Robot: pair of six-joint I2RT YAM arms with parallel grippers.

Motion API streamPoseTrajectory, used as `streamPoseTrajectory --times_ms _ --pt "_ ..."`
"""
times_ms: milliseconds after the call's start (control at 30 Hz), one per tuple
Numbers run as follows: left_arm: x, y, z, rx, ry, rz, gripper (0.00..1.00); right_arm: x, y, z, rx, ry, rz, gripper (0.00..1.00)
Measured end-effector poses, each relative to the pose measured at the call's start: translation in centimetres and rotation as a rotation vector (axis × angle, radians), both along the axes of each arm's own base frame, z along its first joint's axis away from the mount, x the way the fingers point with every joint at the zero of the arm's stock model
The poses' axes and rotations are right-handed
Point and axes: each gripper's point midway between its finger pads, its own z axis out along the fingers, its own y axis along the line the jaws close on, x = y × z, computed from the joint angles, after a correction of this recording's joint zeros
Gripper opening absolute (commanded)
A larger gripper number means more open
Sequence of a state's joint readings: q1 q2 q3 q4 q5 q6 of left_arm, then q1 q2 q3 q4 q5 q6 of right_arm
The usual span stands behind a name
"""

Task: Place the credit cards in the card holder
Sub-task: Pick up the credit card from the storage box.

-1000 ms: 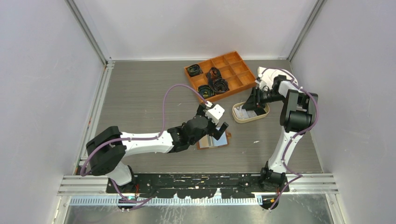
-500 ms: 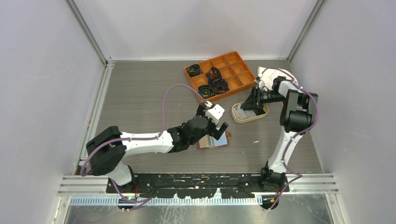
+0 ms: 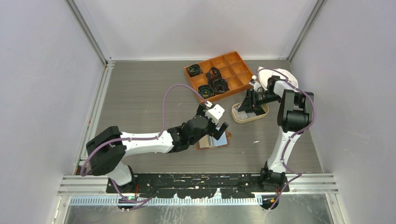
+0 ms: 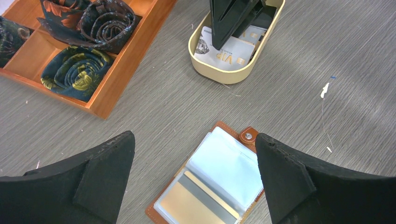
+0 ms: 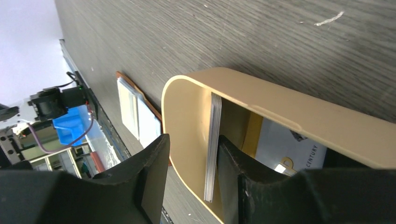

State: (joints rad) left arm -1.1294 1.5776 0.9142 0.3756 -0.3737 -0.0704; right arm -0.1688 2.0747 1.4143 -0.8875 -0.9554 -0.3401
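Nearest us, the left fingers (image 4: pixel 93 177) hang spread wide above the card holder (image 4: pixel 212 184), holding nothing, one black wedge-shaped pad to each side of it. The card holder lies open and flat on the bench (image 4: pixel 154 107). Its brown stitched leather edge and round snap tab (image 4: pixel 248 136) frame glossy clear sleeves. Grey wood-grain bench runs all round it, with an open strip between it and the beige oval tray (image 4: pixel 218 74) beyond.

The tray has smooth, rounded plastic walls. The credit cards (image 4: pixel 229 52) are inside it, a white one printed VIP lying flat. In the right wrist view a thin stack of them stands on edge by the tray's end wall. The right fingers (image 5: pixel 144 186) reach down there with a narrow gap, one pad just beside the stack; we cannot tell whether they clamp it.

Farther left, apart from the tray, sits the orange compartment box (image 4: pixel 122 79), square-edged, with rolled patterned ties (image 4: pixel 74 72) in some cells. White panel walls (image 3: pixel 196 28) close the bench on three sides, and the right arm stands near the right-hand one.
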Motion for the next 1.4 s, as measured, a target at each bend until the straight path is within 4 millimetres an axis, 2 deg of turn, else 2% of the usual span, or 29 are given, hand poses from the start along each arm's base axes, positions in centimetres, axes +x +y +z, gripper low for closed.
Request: streamPoseTrajectory --times_ms 133,333,600,700,967,1133,1400 --pt "0.0 0.0 0.0 0.000 0.000 0.000 1.00 0.1 0.0 -0.8 -0.057 0.003 0.008 0.46" --pt "0.0 0.0 0.0 0.000 0.000 0.000 1.00 -0.1 0.4 -1.5 -0.115 0.014 0.029 0.39" --pt "0.0 0.0 0.0 0.000 0.000 0.000 1.00 -0.2 0.5 -1.8 -0.140 0.024 0.031 0.08" --pt "0.0 0.0 0.0 0.000 0.000 0.000 1.00 -0.2 0.4 -1.7 -0.135 0.034 0.021 0.02" --pt "0.0 0.0 0.0 0.000 0.000 0.000 1.00 -0.1 -0.8 -0.7 -0.058 0.044 -0.030 0.03" --pt "0.0 0.0 0.0 0.000 0.000 0.000 1.00 0.0 -1.8 -0.2 -0.008 0.058 -0.061 0.20" --pt "0.0 0.0 0.0 0.000 0.000 0.000 1.00 -0.3 -1.7 -0.8 0.030 0.090 -0.056 0.32"
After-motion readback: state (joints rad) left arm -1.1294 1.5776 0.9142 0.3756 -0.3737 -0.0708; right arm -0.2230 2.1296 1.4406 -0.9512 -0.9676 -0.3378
